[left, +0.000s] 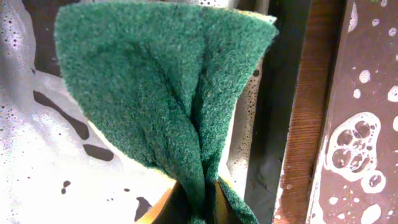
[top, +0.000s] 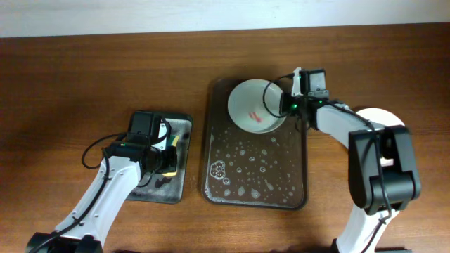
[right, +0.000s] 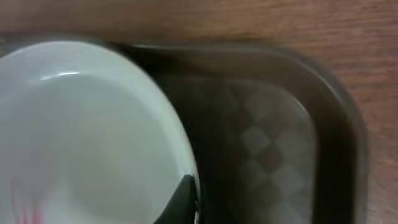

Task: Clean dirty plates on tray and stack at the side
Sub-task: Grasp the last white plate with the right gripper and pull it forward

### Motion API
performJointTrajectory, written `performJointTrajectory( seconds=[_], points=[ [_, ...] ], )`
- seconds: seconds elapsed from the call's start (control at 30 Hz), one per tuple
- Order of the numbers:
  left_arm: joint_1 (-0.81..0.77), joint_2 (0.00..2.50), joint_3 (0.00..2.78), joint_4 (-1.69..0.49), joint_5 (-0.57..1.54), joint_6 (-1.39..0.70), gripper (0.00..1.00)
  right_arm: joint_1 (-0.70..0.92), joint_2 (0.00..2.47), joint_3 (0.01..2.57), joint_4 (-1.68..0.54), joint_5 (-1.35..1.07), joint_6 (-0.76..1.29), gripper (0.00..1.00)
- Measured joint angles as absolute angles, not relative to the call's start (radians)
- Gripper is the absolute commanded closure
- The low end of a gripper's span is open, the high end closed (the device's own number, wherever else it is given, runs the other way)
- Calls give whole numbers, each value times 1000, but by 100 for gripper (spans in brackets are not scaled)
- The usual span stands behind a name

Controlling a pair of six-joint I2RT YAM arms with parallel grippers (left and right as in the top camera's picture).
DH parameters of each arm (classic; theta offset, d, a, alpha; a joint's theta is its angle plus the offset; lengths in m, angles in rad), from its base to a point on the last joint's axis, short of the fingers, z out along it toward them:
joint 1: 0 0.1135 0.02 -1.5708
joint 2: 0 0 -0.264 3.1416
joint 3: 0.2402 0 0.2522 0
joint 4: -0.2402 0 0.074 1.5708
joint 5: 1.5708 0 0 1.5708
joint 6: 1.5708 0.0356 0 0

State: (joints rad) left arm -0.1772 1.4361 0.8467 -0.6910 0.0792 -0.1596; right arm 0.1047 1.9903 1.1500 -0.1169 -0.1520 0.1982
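Progress looks partway. Overhead: one plate (top: 256, 105), red smear (top: 257, 117) unwiped, sits on the sudsy tray (top: 281, 165) just left of the right gripper (top: 290, 105). White plates (top: 376, 116) lie on the desk (top: 70, 84) under that arm.

Left wrist: the left gripper (top: 167, 151) pinches a green sponge (left: 168, 93).

Right wrist: a finger (right: 183, 199) laps the plate's rim, seemingly clamped.

We look straight down from above on the table (top: 70, 70), far enough off to take in the whole tray (top: 306, 169). At the left wrist we sit very close to the sponge (left: 161, 93), with the tray's foamy floor at the right edge. At the right wrist we look down closely on the plate (right: 81, 124) and a tray corner. All three views share the tray.
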Motion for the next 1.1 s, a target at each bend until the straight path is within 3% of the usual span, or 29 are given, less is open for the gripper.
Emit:
performJointTrajectory(
  seconds=[0.27,0.37,0.47,0.57,0.63,0.67,0.73,0.83,1.0,1.1],
  points=[
    [-177,1436,847,-700,80,-159,100,93,1602,1147,-609,-211,244,96],
    [-177,1436,847,-704,80,-157,100,93,1475,1142,-913,-212,320,96],
    [-177,1436,847,-707,80,-156,100,119,1475,1007,-871,-212,419,96],
    [-177,1436,847,-711,80,-157,100,191,1489,795,-667,-243,532,93],
    [-177,1436,847,-713,80,-157,100,241,1491,728,-570,-274,641,55],
    [-177,1436,847,-714,80,-157,100,270,1491,718,-540,-290,689,48],
    [-177,1436,847,-714,80,-157,100,313,1486,718,-504,-302,738,46],
    [-177,1434,847,-726,79,-156,100,319,1414,730,-546,-281,726,53],
    [-177,1397,846,-732,78,-157,100,316,1196,874,-708,-251,347,49],
    [-177,1391,778,-572,61,-161,100,316,1149,896,-789,-241,239,48]
  ],
)
